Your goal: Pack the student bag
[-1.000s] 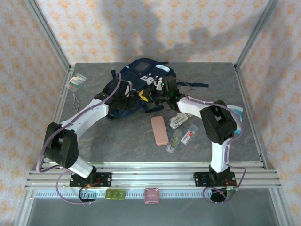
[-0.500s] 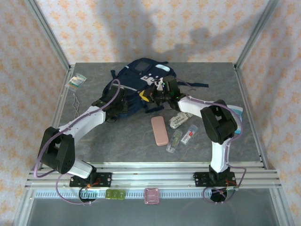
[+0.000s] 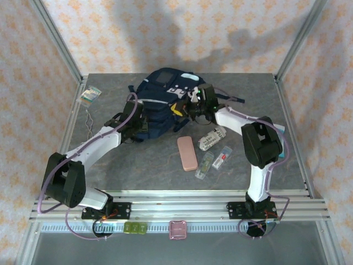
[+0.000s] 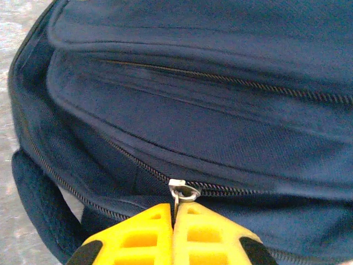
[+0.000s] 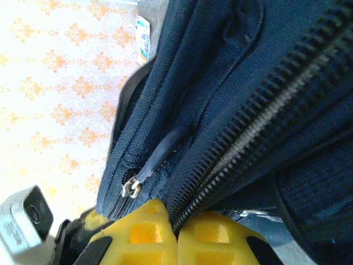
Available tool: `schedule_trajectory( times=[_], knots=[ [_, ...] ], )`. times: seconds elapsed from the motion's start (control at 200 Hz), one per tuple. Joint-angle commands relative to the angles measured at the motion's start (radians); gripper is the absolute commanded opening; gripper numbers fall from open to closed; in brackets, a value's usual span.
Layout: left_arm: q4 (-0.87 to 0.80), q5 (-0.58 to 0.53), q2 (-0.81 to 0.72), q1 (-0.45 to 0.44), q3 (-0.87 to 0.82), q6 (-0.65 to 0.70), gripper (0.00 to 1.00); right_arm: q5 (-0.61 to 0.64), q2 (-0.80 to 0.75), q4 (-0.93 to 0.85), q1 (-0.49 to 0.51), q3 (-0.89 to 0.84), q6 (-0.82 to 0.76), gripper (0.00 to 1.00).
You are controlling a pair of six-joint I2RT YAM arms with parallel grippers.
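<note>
On the grey tabletop (image 3: 138, 165), toward its far edge, lies the student bag (image 3: 162, 99), left gripper (image 4: 175, 210) pinching its zip pull (image 4: 183, 191), right gripper (image 5: 174, 220) clamping its fabric: draw steadily along the track, fabric taut.

No lettering, number or brand is fully legible anywhere. In the overhead view the bag (image 3: 157, 105) bears a grey patch (image 3: 164, 78) at upper centre, with no print to make out. The rolled packet's dark print is only partly legible; the card (image 3: 89, 95) at upper left and the small packet (image 3: 222, 158) with a red mark at centre right are too small to read. In the right wrist view, a slip (image 5: 142, 37) at the top shows only blurred blue and red marks.
</note>
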Motion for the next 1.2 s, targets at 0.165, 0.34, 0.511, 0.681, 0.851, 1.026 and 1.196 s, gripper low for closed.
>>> schedule_trajectory(
  times=[0.165, 0.34, 0.511, 0.681, 0.851, 1.026, 1.196],
  knots=[
    [0.076, 0.087, 0.039, -0.179, 0.020, -0.107, 0.00, 0.246, 0.165, -0.231, -0.096, 0.315, -0.157, 0.12],
    [0.140, 0.038, 0.141, -0.210, 0.109, -0.125, 0.00, 0.297, 0.166, -0.355, -0.091, 0.370, -0.141, 0.37],
    [0.146, 0.034, 0.183, -0.210, 0.150, -0.102, 0.00, 0.259, -0.046, -0.245, -0.086, 0.069, -0.080, 0.43],
    [0.115, 0.031, 0.202, -0.210, 0.165, -0.078, 0.00, 0.141, -0.163, -0.082, -0.048, -0.138, 0.018, 0.44],
    [0.110, 0.026, 0.212, -0.210, 0.164, -0.075, 0.00, 0.089, -0.101, 0.000, 0.015, -0.131, 0.075, 0.43],
    [0.111, 0.030, 0.216, -0.210, 0.168, -0.080, 0.00, 0.089, -0.014, 0.003, 0.040, -0.070, 0.107, 0.43],
    [0.110, 0.000, 0.209, -0.210, 0.141, -0.094, 0.01, 0.150, -0.023, -0.050, 0.042, -0.085, 0.094, 0.42]
  ],
)
